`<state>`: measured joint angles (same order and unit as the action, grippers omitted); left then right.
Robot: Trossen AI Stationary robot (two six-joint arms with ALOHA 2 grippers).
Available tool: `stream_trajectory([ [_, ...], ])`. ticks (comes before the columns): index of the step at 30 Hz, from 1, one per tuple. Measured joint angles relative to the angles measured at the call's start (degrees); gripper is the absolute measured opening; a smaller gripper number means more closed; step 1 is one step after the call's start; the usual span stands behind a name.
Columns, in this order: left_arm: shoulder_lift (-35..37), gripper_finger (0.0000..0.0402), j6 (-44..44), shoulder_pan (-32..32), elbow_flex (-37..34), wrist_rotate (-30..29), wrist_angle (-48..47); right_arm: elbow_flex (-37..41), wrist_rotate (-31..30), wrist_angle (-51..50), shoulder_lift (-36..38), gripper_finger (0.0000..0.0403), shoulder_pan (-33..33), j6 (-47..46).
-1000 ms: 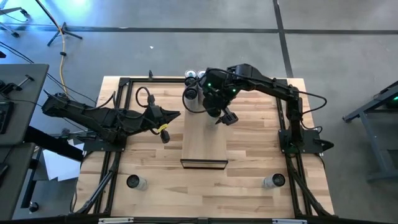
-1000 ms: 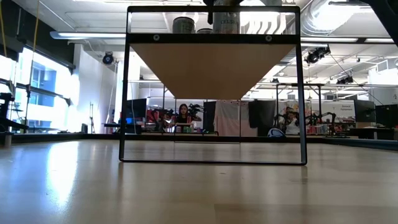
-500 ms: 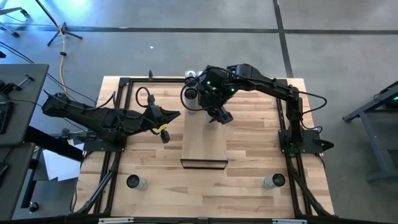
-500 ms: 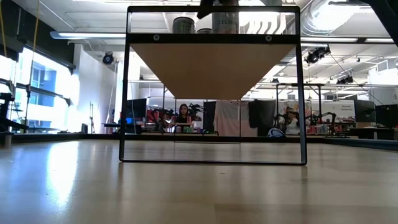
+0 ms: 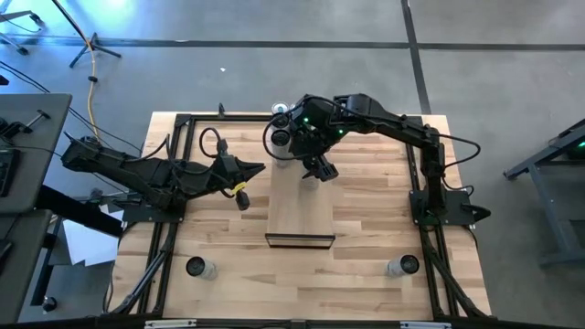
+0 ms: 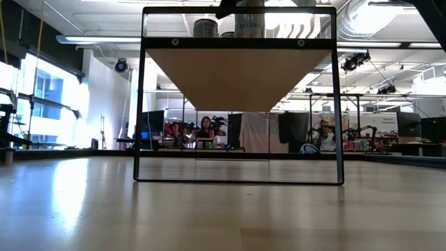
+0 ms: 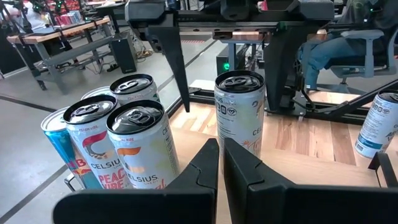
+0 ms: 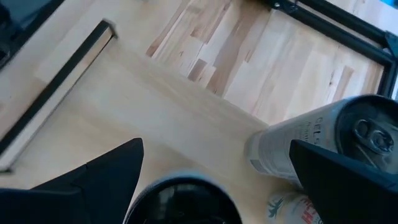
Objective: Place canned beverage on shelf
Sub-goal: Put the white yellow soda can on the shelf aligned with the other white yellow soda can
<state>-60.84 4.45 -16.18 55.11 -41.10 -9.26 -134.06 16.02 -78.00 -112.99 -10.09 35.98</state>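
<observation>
The light wood shelf [image 5: 300,206] stands raised on a black frame [image 6: 138,104] in the table's middle. Several cans [image 7: 124,137] stand grouped at its far end [image 5: 279,114]. One silver can [image 7: 239,106] stands apart from them and also shows in the low view [image 6: 249,19]. My right gripper [image 5: 317,167] is open above this can, one finger [image 7: 177,62] on either side of it. The can's top [image 8: 180,199] shows between the fingers in the right wrist view. My left gripper [image 5: 260,168] is shut and empty, left of the shelf. My right gripper comes at the lone can from above, pointing down, with its fingers on the can's near and far sides. A gap shows at the far finger [image 7: 180,74]. Whether the near finger touches the can, I cannot tell.
Two more cans stand on the tabletop, near left [image 5: 196,267] and near right [image 5: 402,265]. The arms' black frame rails [image 5: 169,228] run along both table sides. A person [image 6: 205,129] sits in the room behind.
My right gripper has gone a little toward the table's left and far edge over the shelf. In the low view the can below it has shifted a little left with it.
</observation>
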Motion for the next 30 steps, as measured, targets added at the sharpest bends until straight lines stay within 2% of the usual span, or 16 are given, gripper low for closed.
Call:
stream_trajectory([
  [5, 0.0, 0.0, 0.35, 0.0, 0.0, 0.0, 0.0, 0.0, -0.05, 0.47, 0.0, 0.0389, -0.02, -4.0],
  [13, 0.0, 0.0, 1.82, 0.02, -0.02, 0.0, -1.55, 0.0, -1.02, -0.15, 0.0, 0.0389, -0.04, -4.08],
  [18, -0.02, 0.0, 4.2, 0.02, -0.02, 0.36, -4.14, 0.0, -1.81, -4.37, 0.0, 0.0389, -0.04, -3.95],
  [30, -0.02, 0.0, 4.46, 0.02, -0.02, 1.86, -4.28, 0.0, -2.35, -9.28, -0.17, 0.0389, -0.04, 1.94],
])
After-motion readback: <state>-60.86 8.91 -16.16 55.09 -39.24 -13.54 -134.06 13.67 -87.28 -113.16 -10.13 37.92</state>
